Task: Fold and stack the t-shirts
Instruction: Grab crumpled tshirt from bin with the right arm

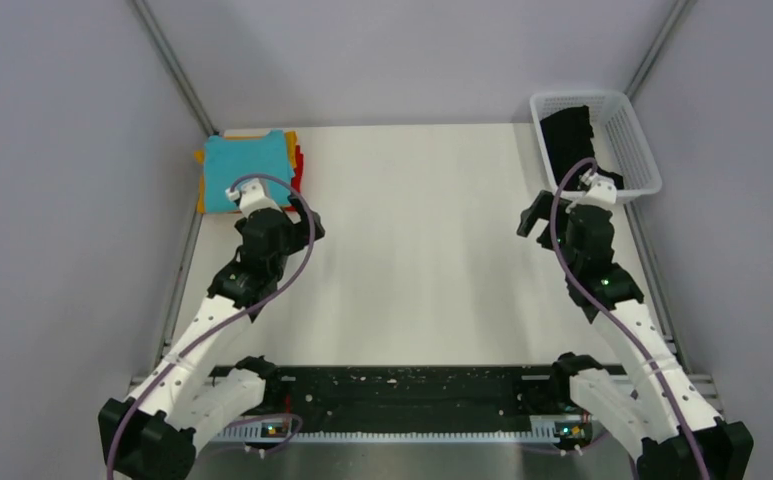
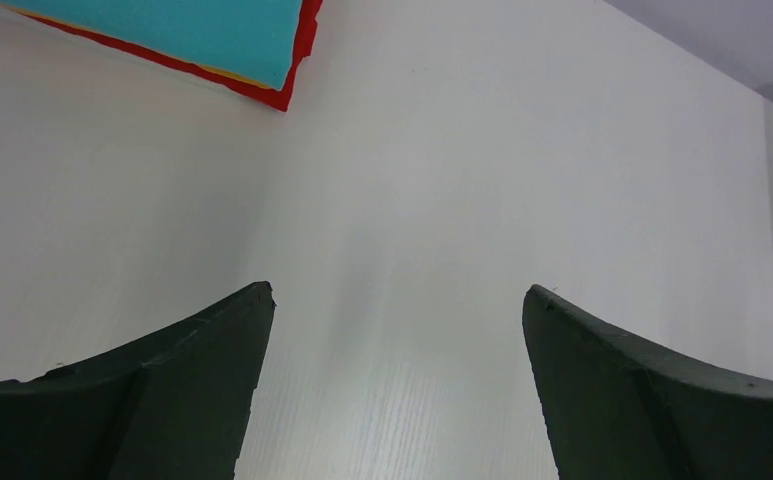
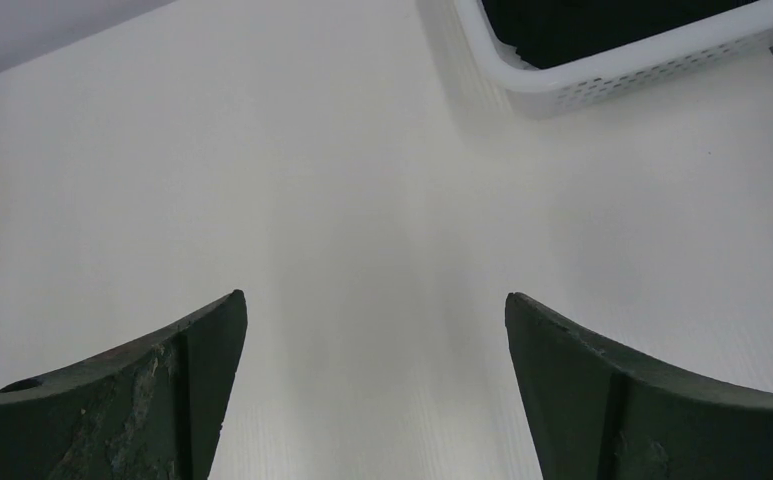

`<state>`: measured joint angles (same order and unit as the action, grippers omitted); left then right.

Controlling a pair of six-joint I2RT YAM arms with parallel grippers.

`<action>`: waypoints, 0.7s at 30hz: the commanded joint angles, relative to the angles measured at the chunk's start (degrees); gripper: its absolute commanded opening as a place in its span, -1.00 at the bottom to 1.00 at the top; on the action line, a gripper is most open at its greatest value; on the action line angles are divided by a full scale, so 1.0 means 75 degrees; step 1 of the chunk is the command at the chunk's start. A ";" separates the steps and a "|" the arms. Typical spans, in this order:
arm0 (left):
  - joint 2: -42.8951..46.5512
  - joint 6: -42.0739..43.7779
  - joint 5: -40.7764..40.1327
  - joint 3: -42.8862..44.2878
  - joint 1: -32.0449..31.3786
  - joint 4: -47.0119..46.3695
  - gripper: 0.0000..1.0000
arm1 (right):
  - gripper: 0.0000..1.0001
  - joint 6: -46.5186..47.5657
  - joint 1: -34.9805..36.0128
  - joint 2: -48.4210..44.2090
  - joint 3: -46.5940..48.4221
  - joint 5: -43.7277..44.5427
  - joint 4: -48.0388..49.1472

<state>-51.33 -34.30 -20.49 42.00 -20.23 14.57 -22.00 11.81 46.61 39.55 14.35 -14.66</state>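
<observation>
Evidently the black t-shirt [image 1: 567,140] lay bunched in the white basket [image 1: 637,150] at the bench's [image 1: 422,260] far right, with the folded stack [image 1: 245,168] (teal on top) at the far left. Both arms' jaws stood wide apart, empty. Soft, limp and light, the shirt would likely lift best pinched at a raised fold.

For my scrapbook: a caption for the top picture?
Left fingers and right fingers open; folded shirts stacked left, black shirt in basket.
</observation>
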 commanded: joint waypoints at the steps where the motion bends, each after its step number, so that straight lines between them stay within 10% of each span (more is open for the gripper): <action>1: -0.0256 0.0122 -0.0087 0.0344 0.0068 -0.0393 0.97 | 0.97 0.0178 -0.0041 0.0211 0.0488 0.0177 0.0733; 10: -0.0637 0.0112 -0.0092 0.0509 0.0151 -0.0433 0.98 | 0.98 0.0669 -0.0555 0.2540 0.2628 0.1040 0.0745; 21: -0.1030 -0.0191 -0.0312 0.0815 0.0353 0.0020 0.97 | 0.97 -0.0017 -0.3048 0.7697 0.7548 -0.1705 -0.1032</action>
<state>-58.81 -34.54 -20.91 45.04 -18.04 14.48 -19.64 -7.11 95.07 85.45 10.61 -16.43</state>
